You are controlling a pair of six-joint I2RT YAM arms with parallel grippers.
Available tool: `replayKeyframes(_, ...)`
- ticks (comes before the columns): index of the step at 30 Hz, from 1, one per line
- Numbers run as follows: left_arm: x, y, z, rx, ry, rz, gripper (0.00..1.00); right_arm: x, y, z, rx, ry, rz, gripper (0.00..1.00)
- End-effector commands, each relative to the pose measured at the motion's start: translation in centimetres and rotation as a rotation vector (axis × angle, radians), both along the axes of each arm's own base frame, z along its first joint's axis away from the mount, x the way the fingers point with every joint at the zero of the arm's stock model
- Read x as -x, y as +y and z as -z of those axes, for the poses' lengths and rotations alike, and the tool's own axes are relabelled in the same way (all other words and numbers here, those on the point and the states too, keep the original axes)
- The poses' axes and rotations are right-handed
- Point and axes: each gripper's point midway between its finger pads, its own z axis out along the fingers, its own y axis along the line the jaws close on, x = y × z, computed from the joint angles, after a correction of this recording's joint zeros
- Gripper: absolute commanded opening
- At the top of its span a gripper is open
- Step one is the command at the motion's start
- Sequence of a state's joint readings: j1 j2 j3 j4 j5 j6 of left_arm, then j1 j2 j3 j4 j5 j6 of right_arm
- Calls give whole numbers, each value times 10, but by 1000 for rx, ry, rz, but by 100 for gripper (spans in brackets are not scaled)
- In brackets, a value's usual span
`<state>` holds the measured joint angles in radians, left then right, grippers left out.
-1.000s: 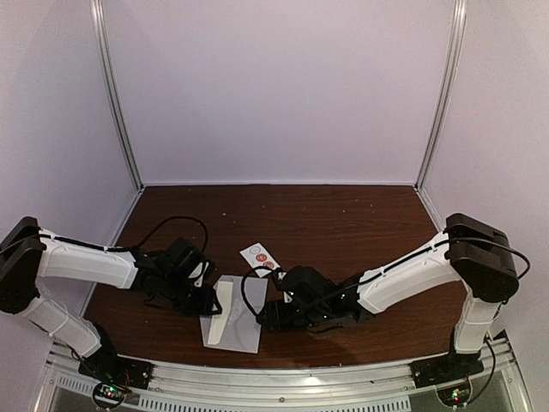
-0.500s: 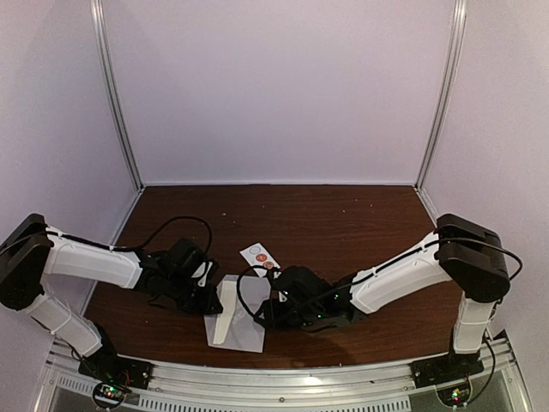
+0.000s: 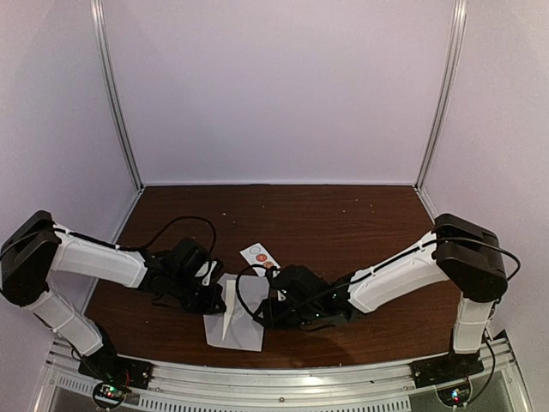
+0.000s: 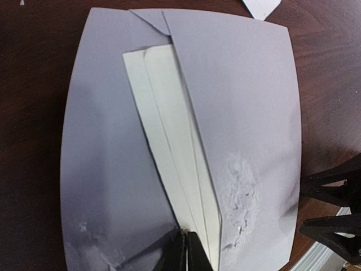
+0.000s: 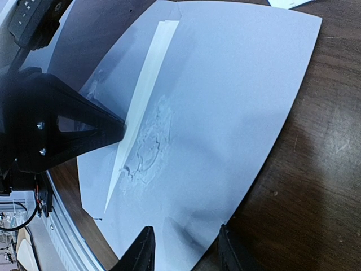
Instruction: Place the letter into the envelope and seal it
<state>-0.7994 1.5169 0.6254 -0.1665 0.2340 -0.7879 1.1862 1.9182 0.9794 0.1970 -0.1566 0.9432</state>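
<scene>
The pale grey-white envelope (image 3: 244,326) lies flat near the front edge. It fills the left wrist view (image 4: 254,113) and the right wrist view (image 5: 225,84). My left gripper (image 3: 218,300) is shut at the edge of the cream folded paper, which lies partly inside the envelope. The paper's thin layers show at the opening; I cannot tell whether they are the letter. A torn, rough patch (image 4: 242,192) marks the envelope's face. My right gripper (image 3: 262,314) is open, its fingertips (image 5: 141,251) low over the envelope's right edge.
A small white strip with round stickers (image 3: 259,256) lies just behind the envelope; its corner shows in the left wrist view (image 4: 260,7). The metal front rail (image 3: 283,378) runs close in front of the envelope's near edge. Brown tabletop (image 3: 343,223) extends to the back walls.
My left gripper has moved slightly right and shut at the cream paper's edge. My right gripper has shifted slightly left along the envelope's right edge.
</scene>
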Motion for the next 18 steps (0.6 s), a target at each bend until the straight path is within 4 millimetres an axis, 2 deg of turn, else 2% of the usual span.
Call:
replayKeyframes(1,2,-1,11,-22,12,24,4,2,3,15,25,22,-16,38)
replayKeyframes(5,-4,0,8,-27,-19,12,4,2,2,14,26,20,-14,38)
replayKeyframes(18,3,-14,16,39,21,56,4,1,2,17,35,22,-14,38)
